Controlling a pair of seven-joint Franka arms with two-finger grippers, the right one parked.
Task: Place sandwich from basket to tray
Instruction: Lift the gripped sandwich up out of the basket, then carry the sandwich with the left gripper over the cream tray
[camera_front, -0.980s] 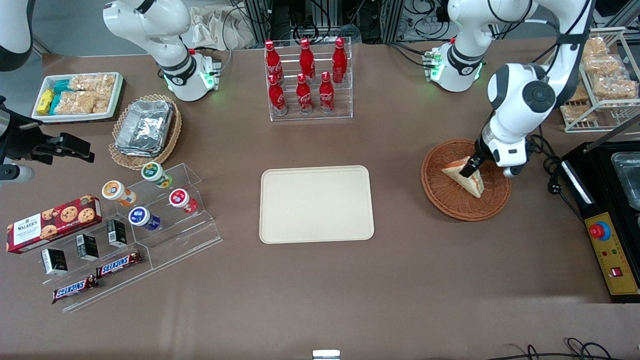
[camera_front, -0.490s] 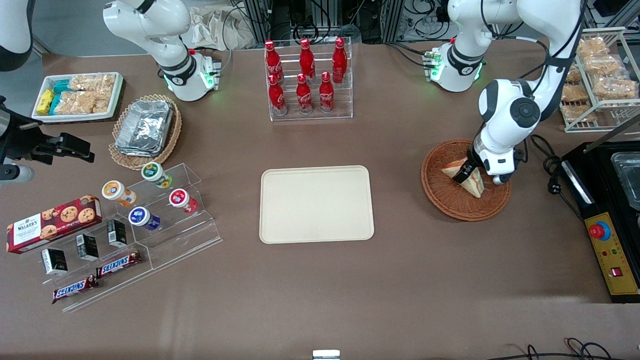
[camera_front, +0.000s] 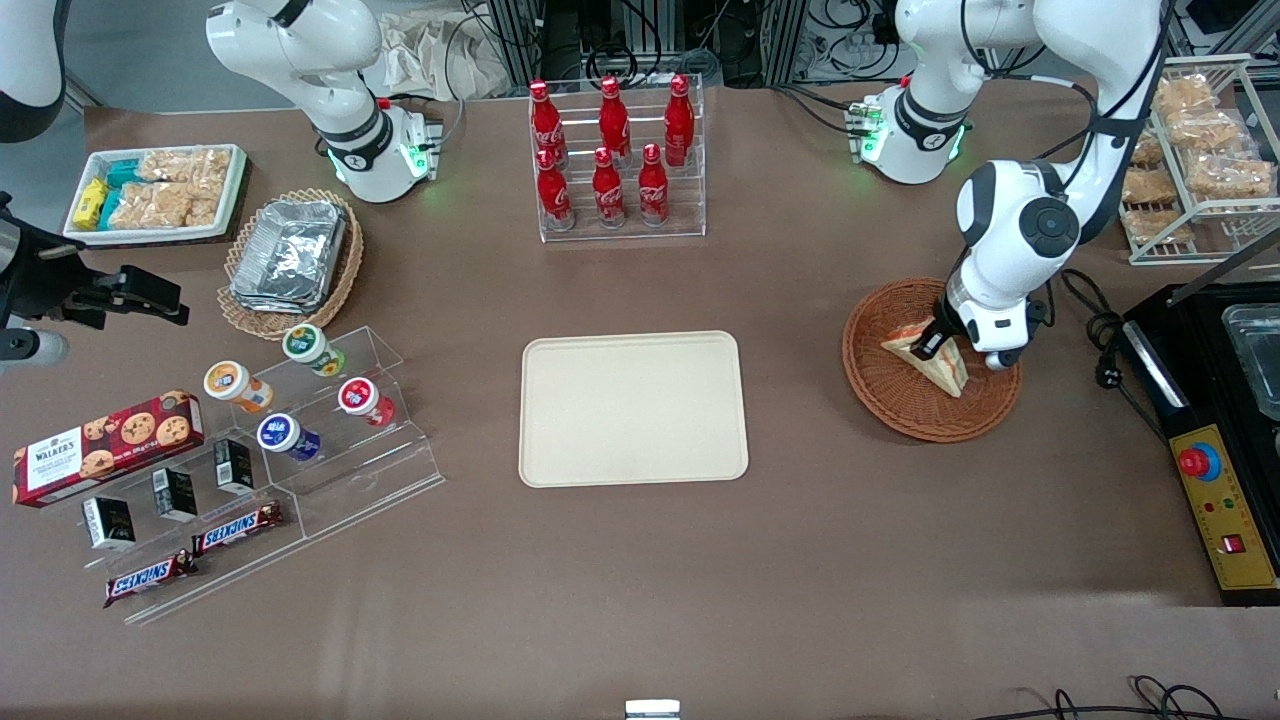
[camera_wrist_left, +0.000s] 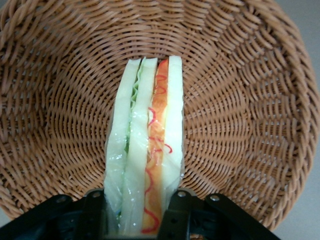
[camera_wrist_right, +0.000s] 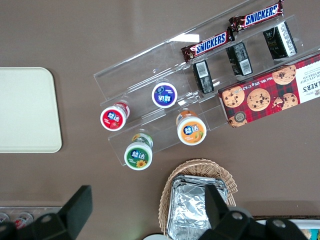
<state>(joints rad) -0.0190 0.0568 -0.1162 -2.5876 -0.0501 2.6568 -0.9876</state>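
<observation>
**Sandwich pinched, tray's the next stop**

The gripper (camera_wrist_left: 142, 212) has its jaws closed on the sandwich (camera_wrist_left: 145, 145), whose length runs straight out from them over the basket (camera_front: 905, 405). The wrist view shows that grip; the front view shows the tray (camera_front: 632, 408) sitting mid-table, toward the parked arm.

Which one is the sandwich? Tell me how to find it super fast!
Look toward the working arm's end of the brown table for the round reddish-brown wicker basket. The sandwich stands on edge in it, gripped on both sides by the gripper. It is the only pale bread wedge around, with orange and green filling showing between its slices.
</observation>
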